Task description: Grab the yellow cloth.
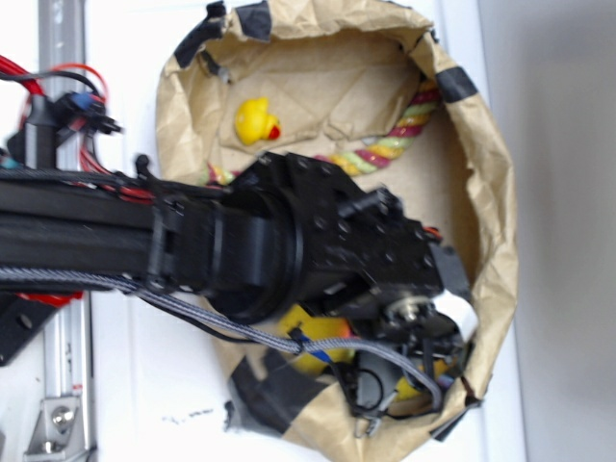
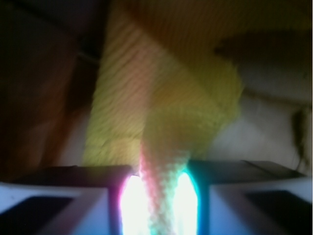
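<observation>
Wrist view: my gripper (image 2: 160,196) is clenched on the yellow cloth (image 2: 166,107), which fans out toward 12 o'clock.
Exterior view: my arm hides the pinch; duck (image 1: 256,120) at 11 o'clock in the paper-lined bin (image 1: 496,192).
Cloth: bright yellow, nubby weave.

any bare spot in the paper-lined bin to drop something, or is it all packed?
Bare paper shows on the bin floor between the rubber duck, the rope and the far rim. A narrower strip runs along the right wall past the rope's end. The near half is crowded: the gripper is pinching the yellow cloth there, under the arm.
</observation>
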Controlling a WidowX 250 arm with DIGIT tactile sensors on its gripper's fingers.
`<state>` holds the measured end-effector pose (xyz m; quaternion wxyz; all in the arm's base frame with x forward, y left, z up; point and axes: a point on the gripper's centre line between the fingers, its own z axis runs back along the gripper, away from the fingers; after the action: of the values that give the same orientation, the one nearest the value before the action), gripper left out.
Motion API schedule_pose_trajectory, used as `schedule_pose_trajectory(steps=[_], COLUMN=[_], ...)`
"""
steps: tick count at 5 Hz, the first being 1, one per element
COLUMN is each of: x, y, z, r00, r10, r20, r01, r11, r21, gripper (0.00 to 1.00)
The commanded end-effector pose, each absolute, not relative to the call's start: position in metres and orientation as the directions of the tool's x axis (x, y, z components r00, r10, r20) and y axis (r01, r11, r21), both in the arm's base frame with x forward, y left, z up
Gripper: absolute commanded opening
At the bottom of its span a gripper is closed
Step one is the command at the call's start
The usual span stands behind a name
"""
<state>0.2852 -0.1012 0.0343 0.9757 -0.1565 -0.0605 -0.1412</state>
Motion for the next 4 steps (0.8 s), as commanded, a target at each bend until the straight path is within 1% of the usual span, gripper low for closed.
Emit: schedule_pose_trajectory(steps=[1, 2, 3, 4], x=[0.286, 0.281, 0.274, 0.276], y=[-0.060, -0.030, -0.027, -0.044], z=[0.125, 0.173, 0.210, 0.240], r00=[0.927, 0.921, 0.927, 0.913], r10=[-0.178, -0.096, 0.064, 0.192], r20=[0.331, 0.377, 0.371, 0.359], r01=[0.256, 0.162, -0.088, -0.238], r11=[0.944, 0.976, 0.995, 0.967], r21=[-0.207, -0.147, 0.048, 0.088], gripper=[0.00, 0.00, 0.00, 0.00])
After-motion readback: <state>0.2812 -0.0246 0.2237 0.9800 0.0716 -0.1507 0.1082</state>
